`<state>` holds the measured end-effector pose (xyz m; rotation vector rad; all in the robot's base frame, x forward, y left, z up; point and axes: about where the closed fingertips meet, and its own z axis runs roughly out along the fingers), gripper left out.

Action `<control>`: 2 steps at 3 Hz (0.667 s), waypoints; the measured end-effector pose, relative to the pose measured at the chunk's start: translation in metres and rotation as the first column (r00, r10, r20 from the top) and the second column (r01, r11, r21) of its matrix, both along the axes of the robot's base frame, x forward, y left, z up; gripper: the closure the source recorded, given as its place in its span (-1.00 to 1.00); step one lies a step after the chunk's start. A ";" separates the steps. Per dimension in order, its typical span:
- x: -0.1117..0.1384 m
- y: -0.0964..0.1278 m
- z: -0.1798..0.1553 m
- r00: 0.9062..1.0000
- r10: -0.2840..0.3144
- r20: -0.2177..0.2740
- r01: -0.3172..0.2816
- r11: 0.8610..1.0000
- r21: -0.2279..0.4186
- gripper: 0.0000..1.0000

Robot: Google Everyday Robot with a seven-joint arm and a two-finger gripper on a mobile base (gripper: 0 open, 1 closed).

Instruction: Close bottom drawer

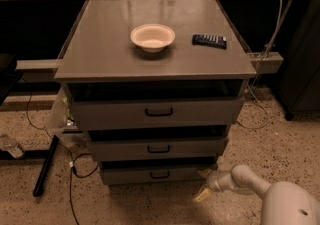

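Bottom drawer [129, 175] = lowest of 3 under the table's [100, 54] front edge, right down at floor level. It sits pulled out a bit; a dark gap shows above its front panel. Panel's long axis runs L-R, parallel w/ the front edge. Handle [160, 174] is a small black loop at the panel's centre.

Gripper [204, 190] hangs low, below the table's front-right corner, just in front of the drawer's right end, w/ the arm coming in from the lower right. Touching the panel or just short of it: can't tell. Fingers are spread.

Key relation: the panel lies to the gripper's left and slightly back, toward the table's rear edge. The gripper is in front of the panel's right end. My read: closing needs a push straight toward the rear edge, square to the panel's long axis. So the gripper prob. wants to slide left toward the handle first. A push at the right end alone could skew the drawer on its rails.
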<state>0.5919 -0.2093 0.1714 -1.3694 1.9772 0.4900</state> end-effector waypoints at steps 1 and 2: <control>-0.004 0.001 0.000 1.000 0.000 0.000 0.000 1.000 0.000 -1.00; -0.030 -0.009 0.002 0.999 -0.008 -0.041 0.007 1.000 -0.011 -1.00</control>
